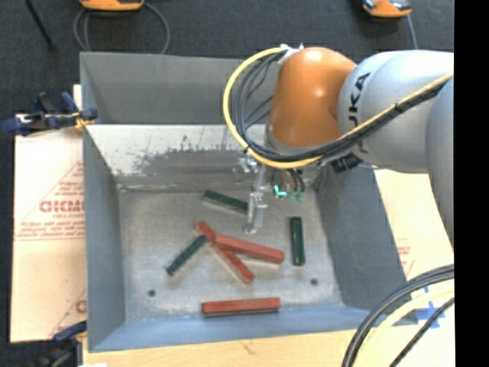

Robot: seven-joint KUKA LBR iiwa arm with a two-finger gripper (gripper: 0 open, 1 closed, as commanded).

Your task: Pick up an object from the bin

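- Grey metal bin, scuffed floor, six slim rectangular bars lying flat in it.
- Mid-floor, two red bars cross each other, touching; a third red bar lies alone by the near wall.
- One dark green bar sits towards the back, another green bar slants at the left, and an upright green bar lies to the right.
- The gripper hangs between the back dark green bar and the crossed red pair, close to both.
- Jaws: released or clenched, I can't tell from here.
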